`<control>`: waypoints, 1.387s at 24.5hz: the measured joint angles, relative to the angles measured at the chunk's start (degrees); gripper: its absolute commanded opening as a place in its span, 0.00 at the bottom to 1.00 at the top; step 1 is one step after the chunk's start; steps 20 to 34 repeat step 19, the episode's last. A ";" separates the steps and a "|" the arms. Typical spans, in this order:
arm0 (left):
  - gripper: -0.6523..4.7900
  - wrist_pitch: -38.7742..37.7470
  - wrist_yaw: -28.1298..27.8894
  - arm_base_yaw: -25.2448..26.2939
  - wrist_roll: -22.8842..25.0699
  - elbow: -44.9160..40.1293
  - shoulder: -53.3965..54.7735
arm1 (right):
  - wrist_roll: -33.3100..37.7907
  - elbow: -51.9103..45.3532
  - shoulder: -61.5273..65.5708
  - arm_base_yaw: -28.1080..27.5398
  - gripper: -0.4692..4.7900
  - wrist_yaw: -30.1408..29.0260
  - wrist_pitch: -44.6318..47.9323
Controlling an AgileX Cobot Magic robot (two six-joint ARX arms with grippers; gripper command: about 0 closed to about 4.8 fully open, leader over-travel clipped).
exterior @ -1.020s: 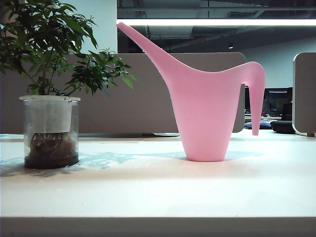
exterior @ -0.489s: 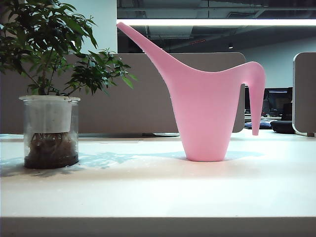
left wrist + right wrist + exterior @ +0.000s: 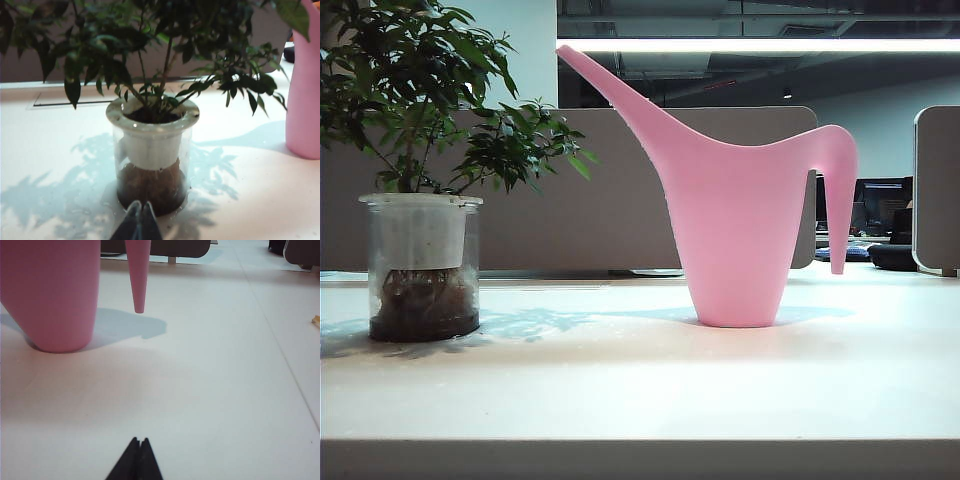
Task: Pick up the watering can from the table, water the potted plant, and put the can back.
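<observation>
At the near edge of each wrist view a pair of dark pointed fingertips meets with no gap: the left hand [image 3: 140,220] is pressed together and carries nothing, well above the wide flat white matte surface [image 3: 640,390] and well short of the potted plant [image 3: 152,150], and the right hand [image 3: 138,457] is likewise closed on nothing, well short of the tall smooth pink plastic watering can [image 3: 50,295]. The potted plant [image 3: 420,200] is a small bushy tree with dark green pointed leaves set in a clear glass cylinder; a white inner liner hangs from the rim, dark soil shows at its mouth, and a brown tangle of roots fills the glass below it. It stands upright toward the left of the exterior view, apart from the watering can [image 3: 735,230], which stands upright on its narrow base near the middle, its long slender spout sweeping up toward the plant's side and its thin hooked handle hanging down on the other side with its tip clear of the surface. What the can holds cannot be seen. Leaf shadows lie across the surface around the glass. Behind stand grey-beige office partitions [image 3: 620,200], and farther back a dark ceiling with a long strip light [image 3: 760,45].
</observation>
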 measured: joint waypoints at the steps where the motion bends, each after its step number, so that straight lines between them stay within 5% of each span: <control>1: 0.11 -0.37 0.00 0.00 -0.11 -0.02 0.00 | 0.00 0.00 0.02 0.00 0.09 0.00 0.00; 34: 0.11 -0.79 0.00 -0.02 -0.13 0.00 0.00 | 0.00 0.00 0.02 0.00 0.09 0.00 0.00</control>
